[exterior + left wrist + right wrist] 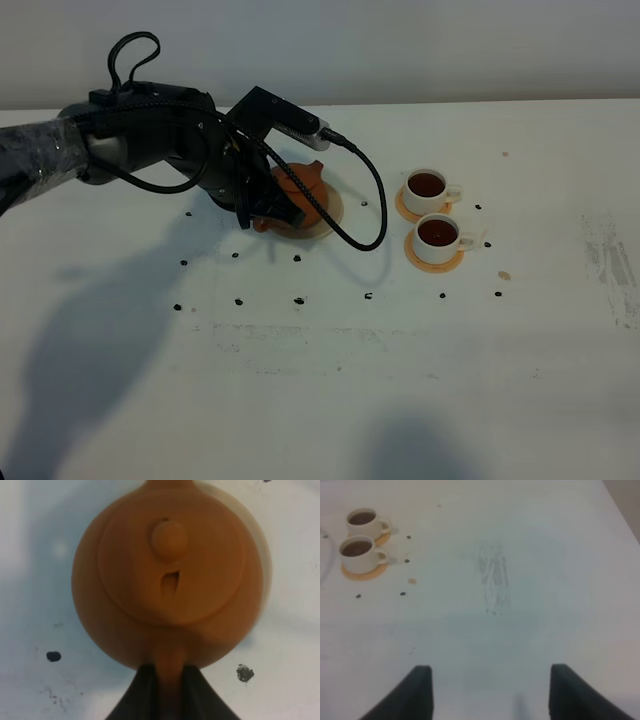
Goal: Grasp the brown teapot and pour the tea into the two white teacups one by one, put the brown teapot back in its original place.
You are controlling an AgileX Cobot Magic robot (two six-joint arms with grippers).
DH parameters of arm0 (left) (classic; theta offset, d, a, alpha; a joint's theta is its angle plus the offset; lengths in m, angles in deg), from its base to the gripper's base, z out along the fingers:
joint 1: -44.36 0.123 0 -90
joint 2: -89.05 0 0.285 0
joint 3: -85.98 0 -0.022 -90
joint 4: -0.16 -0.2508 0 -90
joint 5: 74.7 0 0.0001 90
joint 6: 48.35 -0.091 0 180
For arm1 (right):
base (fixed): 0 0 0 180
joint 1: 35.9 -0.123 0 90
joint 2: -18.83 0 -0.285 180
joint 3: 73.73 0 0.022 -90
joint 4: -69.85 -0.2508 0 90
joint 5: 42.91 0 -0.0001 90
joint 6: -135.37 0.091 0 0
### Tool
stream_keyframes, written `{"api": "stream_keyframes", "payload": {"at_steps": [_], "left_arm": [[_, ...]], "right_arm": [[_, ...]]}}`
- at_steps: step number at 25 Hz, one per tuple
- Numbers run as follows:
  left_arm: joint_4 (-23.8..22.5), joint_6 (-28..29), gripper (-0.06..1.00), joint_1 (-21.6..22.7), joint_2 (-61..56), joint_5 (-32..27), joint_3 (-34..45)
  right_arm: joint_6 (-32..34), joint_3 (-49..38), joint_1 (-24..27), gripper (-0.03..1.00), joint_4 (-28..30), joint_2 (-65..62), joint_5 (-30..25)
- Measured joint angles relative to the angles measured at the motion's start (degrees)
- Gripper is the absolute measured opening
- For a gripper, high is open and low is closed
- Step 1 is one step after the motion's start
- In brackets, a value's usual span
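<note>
- Teapot [300, 195], brown clay, sits on its beige saucer [332, 212] left of centre on the white bench [320, 380].
- Left end effector [170, 680] is clamped on the teapot's loop handle, dark fingers [140, 695] pressed to either side of it, lid knob just beyond.
- Two white teacups [428, 187] [440, 236], both dark with tea, stand on orange coasters [432, 260] close together to the teapot's right.
- Black cable [365, 215] loops between teapot and cups.
- Right end effector [487, 690] hangs over bare bench, jaws spread wide, gripping nothing.

No lettering seems legible anywhere in these views.
</note>
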Motion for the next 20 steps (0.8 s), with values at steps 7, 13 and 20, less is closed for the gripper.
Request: {"api": "stream_keyframes", "payload": {"at_steps": [7,13,20], "left_arm": [[-0.1,-1.1,0.09,0.0,0.0,0.1,0.0],[0.2,-2.9,0.41,0.0,0.0,0.6,0.0],[0.8,-2.7,0.67,0.0,-0.8,0.4,0.0]], "right_arm": [[0.0,0.0,0.0,0.49,0.0,0.0,0.0],[0.0,0.0,0.0,0.49,0.0,0.0,0.0],[0.0,0.0,0.0,0.49,0.0,0.0,0.0]]}}
